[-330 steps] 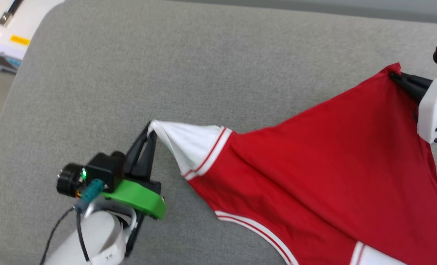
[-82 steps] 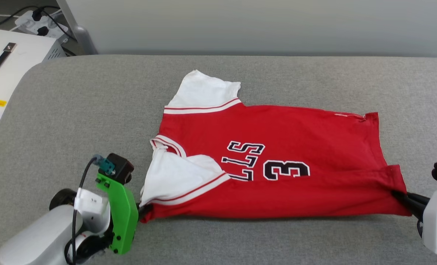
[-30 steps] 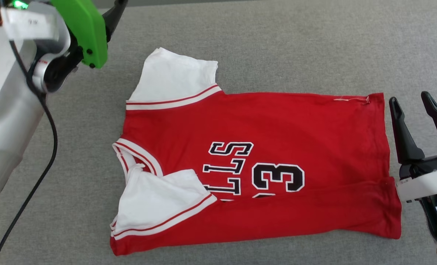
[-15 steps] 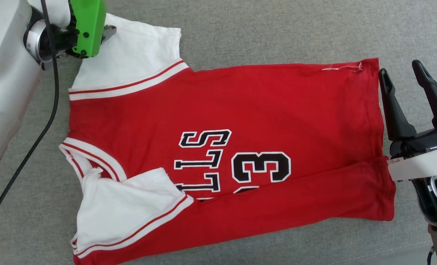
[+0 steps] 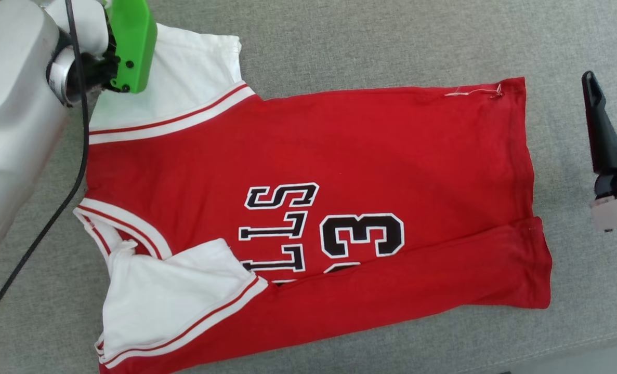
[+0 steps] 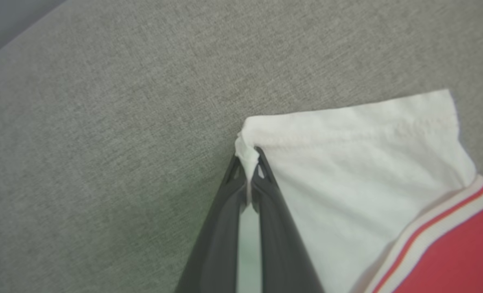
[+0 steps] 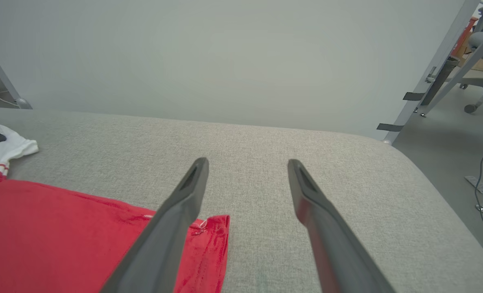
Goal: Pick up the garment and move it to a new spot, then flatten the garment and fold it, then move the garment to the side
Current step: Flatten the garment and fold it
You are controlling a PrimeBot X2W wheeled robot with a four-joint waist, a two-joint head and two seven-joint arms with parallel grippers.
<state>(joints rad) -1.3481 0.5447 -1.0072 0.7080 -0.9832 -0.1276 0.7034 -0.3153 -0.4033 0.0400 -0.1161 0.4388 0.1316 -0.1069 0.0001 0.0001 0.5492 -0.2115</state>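
Observation:
The garment [image 5: 339, 156], a red jersey with white sleeves and a black 3, lies spread on the grey table with its near long edge folded over. In the left wrist view, my left gripper [image 6: 247, 156] is shut on the outer corner of the far white sleeve [image 6: 359, 171]. In the head view that arm's green wrist mount [image 5: 131, 47] covers the fingers. My right gripper [image 7: 247, 162] is open and holds nothing. It hovers just right of the far hem corner [image 7: 208, 224], and one of its fingers [image 5: 602, 130] shows at the head view's right edge.
The grey padded table [image 7: 306, 154] ends in a rounded right edge. Beyond that edge are floor, slanted metal legs [image 7: 432, 77] and an office chair base. A black cable [image 5: 53, 218] hangs along my left arm. The table's near edge [image 5: 573, 350] shows at lower right.
My left gripper has closed on the far sleeve's corner. My right gripper has drifted right, away from the hem, and is partly out of the head view. The head view has shifted slightly.

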